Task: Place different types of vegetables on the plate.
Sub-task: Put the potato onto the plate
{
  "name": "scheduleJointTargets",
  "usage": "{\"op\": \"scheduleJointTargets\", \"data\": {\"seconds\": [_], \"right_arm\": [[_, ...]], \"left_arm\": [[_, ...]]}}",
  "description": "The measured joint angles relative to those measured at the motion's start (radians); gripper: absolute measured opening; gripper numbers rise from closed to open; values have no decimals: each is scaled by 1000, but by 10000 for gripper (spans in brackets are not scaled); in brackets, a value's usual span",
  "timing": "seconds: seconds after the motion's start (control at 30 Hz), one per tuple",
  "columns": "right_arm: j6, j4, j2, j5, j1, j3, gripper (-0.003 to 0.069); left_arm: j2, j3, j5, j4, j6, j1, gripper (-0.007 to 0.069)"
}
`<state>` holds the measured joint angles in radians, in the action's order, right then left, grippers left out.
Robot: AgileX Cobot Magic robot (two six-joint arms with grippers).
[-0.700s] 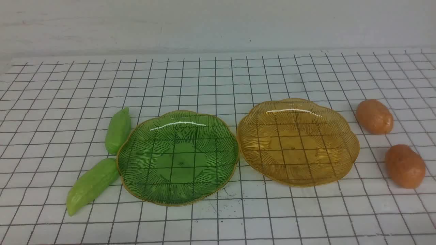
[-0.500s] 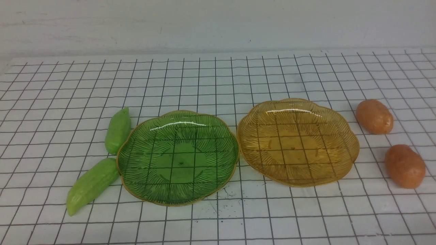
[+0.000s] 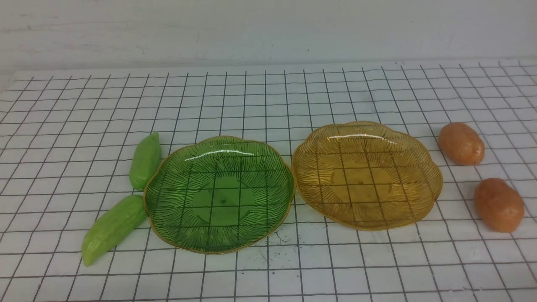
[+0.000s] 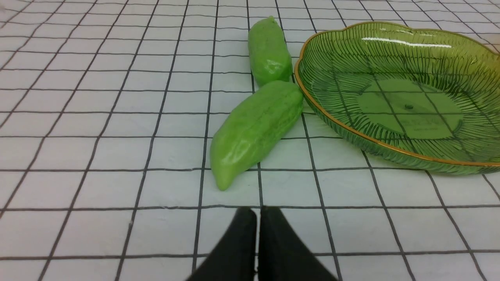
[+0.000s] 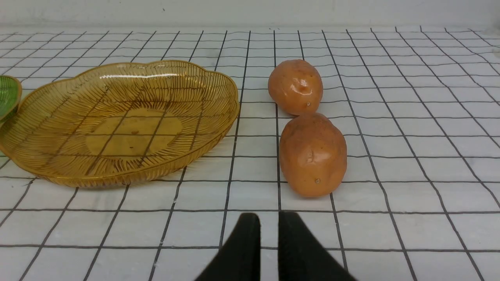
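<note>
Vegetables flank two glass plates

Two green cucumber-like pieces (image 3: 113, 228) lie on the gridded table (image 3: 268, 277) at the left of the green plate (image 3: 222, 201) — the nearer one right by its rim. Two orange-brown potatoes (image 3: 461, 144) sit to the right of the amber plate (image 3: 365, 180), one nearer than the other. Both plates are bare. The left gripper (image 4: 258, 212) is closed to a sliver, empty; the right gripper (image 5: 268, 218) — also empty — has its fingers narrowly parted.
</note>
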<state>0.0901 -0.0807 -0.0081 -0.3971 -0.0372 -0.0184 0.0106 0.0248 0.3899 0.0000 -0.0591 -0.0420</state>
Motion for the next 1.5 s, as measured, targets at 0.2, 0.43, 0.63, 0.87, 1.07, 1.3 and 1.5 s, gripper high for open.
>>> {"op": "scheduleJointTargets", "data": {"seconds": [0.2,0.43,0.63,0.87,1.07,1.3,1.5], "right_arm": [[0,0,0,0,0,0,65],[0,0,0,0,0,0,65],[0,0,0,0,0,0,65],[0,0,0,0,0,0,65],[3,4,0,1,0,0,65],[230,401,0,26,0,-6,65],[293,664,0,27,0,-10,65]], "left_arm": [[0,0,0,0,0,0,-8],[0,0,0,0,0,0,-8],[0,0,0,0,0,0,-8],[0,0,0,10,0,0,-8],[0,0,-1,-34,-28,0,-8],[0,3,-15,-638,-380,0,-8],[0,3,-70,-872,-407,0,-8]]}}
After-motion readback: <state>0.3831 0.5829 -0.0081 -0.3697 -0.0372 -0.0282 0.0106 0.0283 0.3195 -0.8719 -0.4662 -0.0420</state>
